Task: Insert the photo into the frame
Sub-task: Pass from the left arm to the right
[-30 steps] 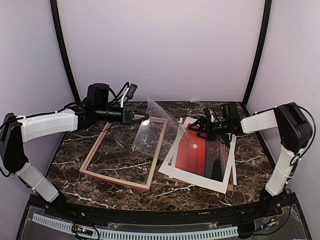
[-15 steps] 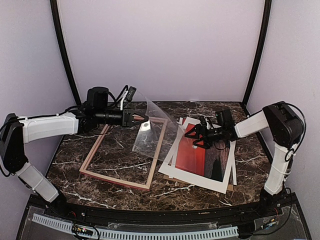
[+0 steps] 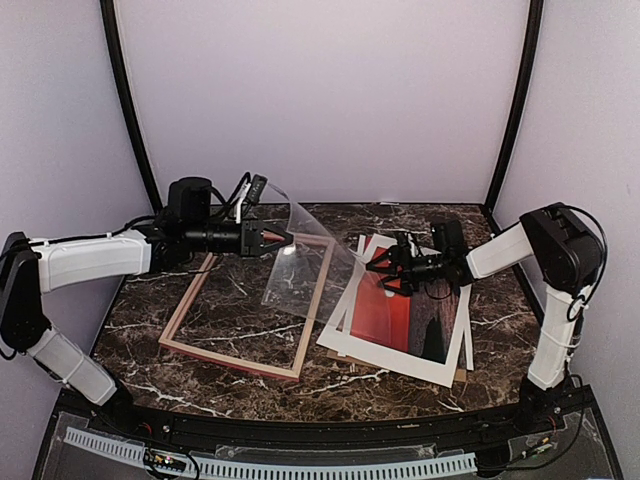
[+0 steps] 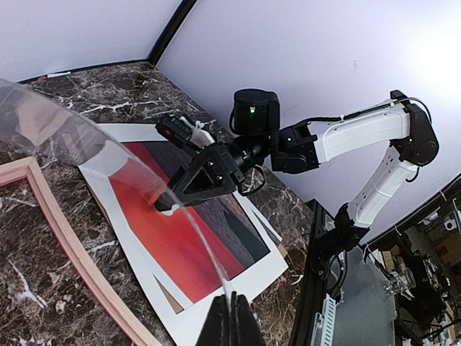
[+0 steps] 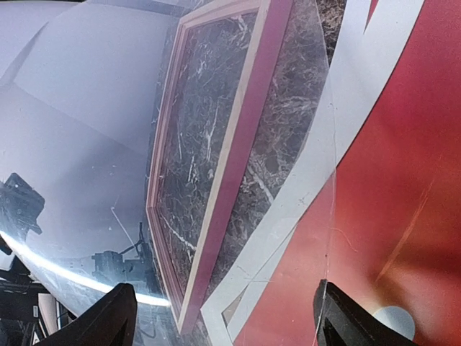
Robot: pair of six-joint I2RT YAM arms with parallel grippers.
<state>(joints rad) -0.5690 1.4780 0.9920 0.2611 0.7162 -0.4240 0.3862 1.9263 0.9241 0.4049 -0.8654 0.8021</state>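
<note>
Left gripper (image 3: 288, 239) is clenching the clear sheet's (image 3: 300, 270) edge. Right gripper (image 3: 378, 276) is gaping over the photo (image 3: 395, 315), holding nothing. Its wrist cam is catching the sheet's edge near a fingertip (image 5: 353, 324).

Pale lilac walls (image 3: 320, 100) and black corner posts (image 3: 129, 110) enclose a dark, white-veined marble tabletop (image 3: 330, 388)

I see the sunset photo (image 3: 388, 305) flat toward the table's (image 3: 310, 385) right edge, the wooden frame (image 3: 232, 361) flat leftward.
</note>
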